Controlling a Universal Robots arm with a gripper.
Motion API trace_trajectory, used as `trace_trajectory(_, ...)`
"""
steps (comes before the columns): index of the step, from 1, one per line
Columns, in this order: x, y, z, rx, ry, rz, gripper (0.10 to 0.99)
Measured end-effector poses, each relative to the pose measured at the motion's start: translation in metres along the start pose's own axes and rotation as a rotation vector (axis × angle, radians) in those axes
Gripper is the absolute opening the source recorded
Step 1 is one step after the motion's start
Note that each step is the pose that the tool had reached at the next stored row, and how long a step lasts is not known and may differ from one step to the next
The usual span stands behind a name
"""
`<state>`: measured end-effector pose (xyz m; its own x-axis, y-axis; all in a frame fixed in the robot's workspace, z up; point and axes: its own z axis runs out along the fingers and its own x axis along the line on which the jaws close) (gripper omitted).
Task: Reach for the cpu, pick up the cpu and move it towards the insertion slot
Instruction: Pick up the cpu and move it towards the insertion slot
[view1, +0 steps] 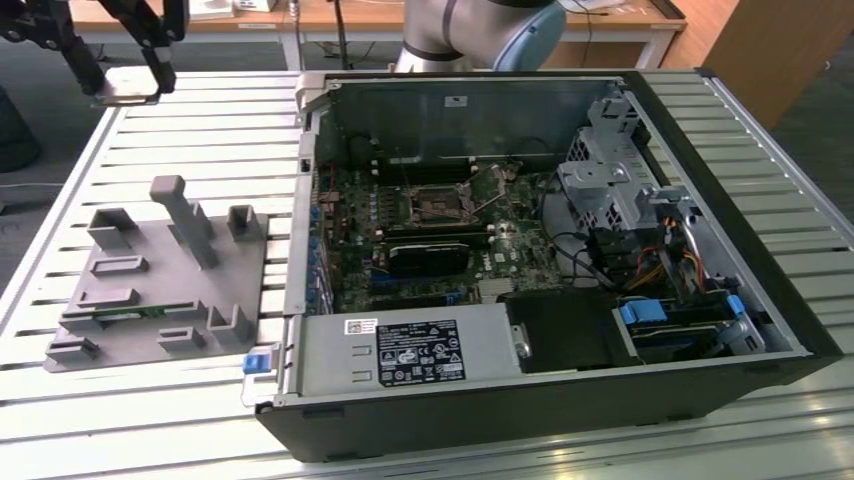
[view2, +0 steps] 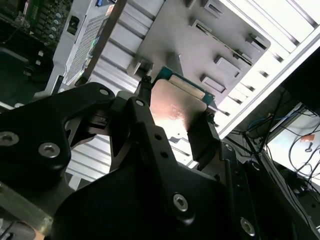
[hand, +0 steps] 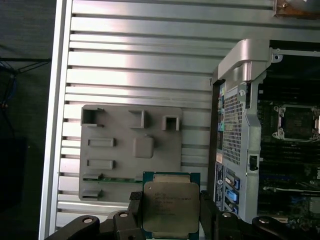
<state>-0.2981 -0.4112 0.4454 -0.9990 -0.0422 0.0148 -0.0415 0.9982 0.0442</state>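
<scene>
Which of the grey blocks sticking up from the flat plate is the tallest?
The tall post near the middle of the grey fixture plate. It rises well above the short blocks around it in the exterior view.

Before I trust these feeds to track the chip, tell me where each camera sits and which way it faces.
Exterior view: off the arm, above, looking down on the computer case, insertion slot, fixture plate; gripper at upper left.
First wrist view: on the arm, looking down past the jaws at the cpu held above the plate.
Second wrist view: on the arm, looking along the jaws at the cpu.
Shared: plate, case, cpu.
</scene>
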Motion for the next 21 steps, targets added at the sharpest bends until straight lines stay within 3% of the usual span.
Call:
trace_trajectory(9, -0.0084, -0.0003, -0.0002, 0.000, 0.0015, 0.000, 0.541)
trace_trajectory(21, -0.0260, -0.0011, -0.0005, 0.000, 0.0051, 0.000, 0.541)
